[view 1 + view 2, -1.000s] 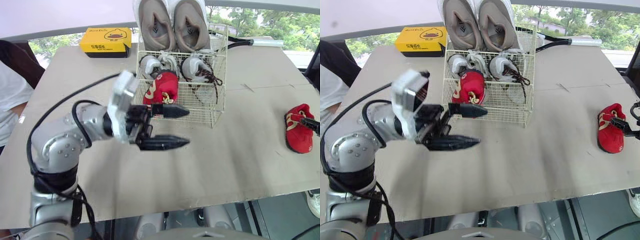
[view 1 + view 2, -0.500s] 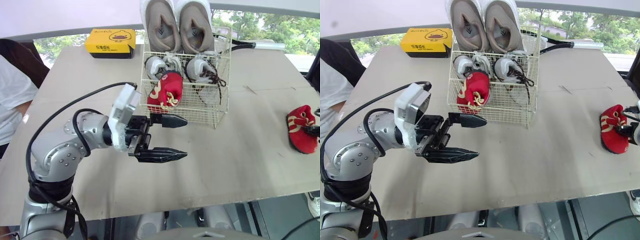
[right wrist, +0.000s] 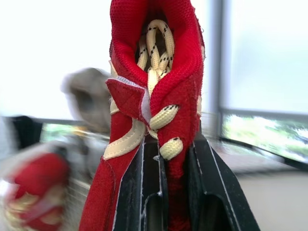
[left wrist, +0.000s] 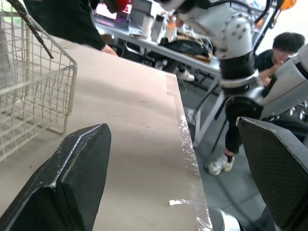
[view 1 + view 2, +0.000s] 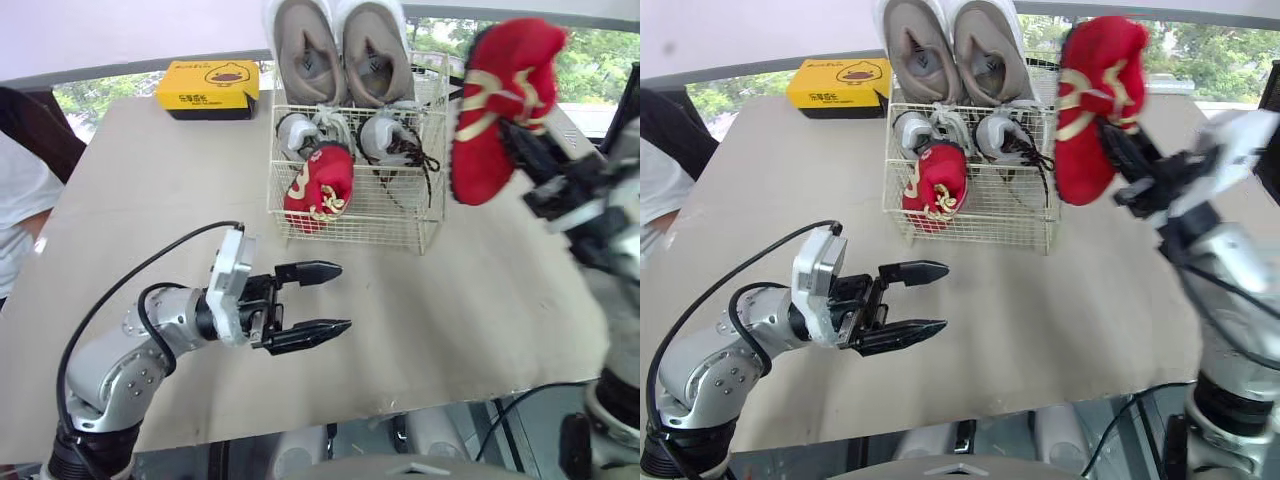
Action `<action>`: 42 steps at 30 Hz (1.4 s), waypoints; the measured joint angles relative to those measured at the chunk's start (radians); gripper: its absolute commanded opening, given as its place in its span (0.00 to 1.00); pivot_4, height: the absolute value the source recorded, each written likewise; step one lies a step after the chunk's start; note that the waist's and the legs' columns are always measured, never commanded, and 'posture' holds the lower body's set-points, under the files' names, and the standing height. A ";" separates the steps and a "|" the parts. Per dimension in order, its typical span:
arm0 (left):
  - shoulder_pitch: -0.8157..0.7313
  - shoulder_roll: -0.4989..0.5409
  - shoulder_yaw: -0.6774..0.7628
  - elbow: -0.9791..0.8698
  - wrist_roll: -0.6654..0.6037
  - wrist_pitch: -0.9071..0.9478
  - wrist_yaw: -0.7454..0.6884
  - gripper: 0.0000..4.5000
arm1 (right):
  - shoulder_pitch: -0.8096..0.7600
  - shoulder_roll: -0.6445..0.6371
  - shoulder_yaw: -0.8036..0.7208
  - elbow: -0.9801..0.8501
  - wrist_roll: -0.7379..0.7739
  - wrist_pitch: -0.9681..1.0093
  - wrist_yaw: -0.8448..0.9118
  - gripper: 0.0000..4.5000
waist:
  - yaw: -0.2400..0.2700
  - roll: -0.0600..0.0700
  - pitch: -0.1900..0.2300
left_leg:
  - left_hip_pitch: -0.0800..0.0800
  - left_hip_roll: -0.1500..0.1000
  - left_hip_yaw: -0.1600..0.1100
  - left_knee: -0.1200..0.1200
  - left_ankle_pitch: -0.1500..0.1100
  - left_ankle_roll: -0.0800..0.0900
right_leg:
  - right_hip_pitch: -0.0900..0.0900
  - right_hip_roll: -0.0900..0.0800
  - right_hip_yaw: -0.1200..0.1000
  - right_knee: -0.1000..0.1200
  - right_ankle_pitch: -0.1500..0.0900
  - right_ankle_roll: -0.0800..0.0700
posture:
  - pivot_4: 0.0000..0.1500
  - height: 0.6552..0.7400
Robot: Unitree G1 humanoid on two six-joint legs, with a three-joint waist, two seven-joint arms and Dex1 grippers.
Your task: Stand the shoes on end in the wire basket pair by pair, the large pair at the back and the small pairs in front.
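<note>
The wire basket (image 5: 352, 216) stands at the back of the table. A large beige pair (image 5: 340, 50) stands on end at its rear, a small grey pair (image 5: 385, 135) sits in front of that, and one small red shoe (image 5: 320, 185) stands at the front left. My right gripper (image 3: 175, 192) is shut on the second red shoe (image 5: 497, 105), holding it in the air to the right of the basket and above it. My left gripper (image 5: 340, 297) hangs open and empty over the table, in front of the basket.
A yellow box (image 5: 210, 85) lies at the table's back left. A person in a white top (image 5: 20, 200) sits by the left edge. The table's right edge (image 4: 185, 144) drops off near a seated person (image 4: 288, 48).
My right gripper has shut on the red shoe at the far right and lifted it up and toward the basket. My left arm has lowered, with little sideways movement.
</note>
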 measured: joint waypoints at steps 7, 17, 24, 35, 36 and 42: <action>0.097 -0.038 0.092 0.001 -0.063 -0.039 0.030 1.00 | 0.004 0.172 0.335 0.310 -0.476 -0.510 -0.082 0.02 | 0.010 0.000 0.000 | -0.003 -0.001 0.003 -0.002 0.003 -0.005 | -0.005 -0.001 0.001 0.000 0.001 0.002 | 1.00 1.00; 0.188 -0.090 0.211 0.128 0.024 -0.223 0.013 1.00 | 0.131 0.245 0.439 0.623 -0.690 -0.930 -0.148 0.09 | 0.007 -0.002 -0.003 | 0.005 0.000 0.004 -0.003 0.001 -0.001 | 0.001 -0.001 0.002 0.000 0.000 -0.004 | 1.00 1.00; 0.187 -0.098 0.230 0.239 0.053 -0.279 -0.042 1.00 | 0.238 0.215 0.429 0.604 -0.595 -0.929 -0.046 0.80 | 0.015 -0.006 -0.005 | 0.005 0.000 0.003 -0.001 0.001 -0.001 | 0.004 -0.001 0.002 -0.001 0.000 -0.004 | 1.00 1.00; 0.151 -0.058 0.147 0.247 0.107 -0.248 -0.026 1.00 | 0.457 -0.078 0.305 0.188 -0.351 -0.566 0.150 0.99 | 0.016 -0.004 -0.004 | 0.002 0.000 0.001 -0.002 0.000 -0.001 | 0.002 -0.001 0.000 -0.002 -0.001 -0.003 | 1.00 1.00; 0.154 -0.041 0.137 0.249 0.126 -0.242 -0.027 1.00 | 0.505 -0.127 0.272 0.139 -0.308 -0.534 0.188 0.99 | 0.017 -0.004 -0.004 | 0.001 0.000 0.001 -0.002 0.000 0.000 | 0.001 -0.001 -0.001 -0.002 -0.001 -0.003 | 1.00 1.00; 0.212 0.066 0.118 0.264 0.188 -0.204 -0.060 1.00 | 0.830 -0.396 -0.100 0.066 -0.089 -0.422 0.462 0.99 | 0.015 -0.003 -0.003 | 0.000 0.001 0.002 -0.003 -0.001 0.001 | 0.002 -0.001 -0.001 -0.006 -0.002 -0.001 | 1.00 1.00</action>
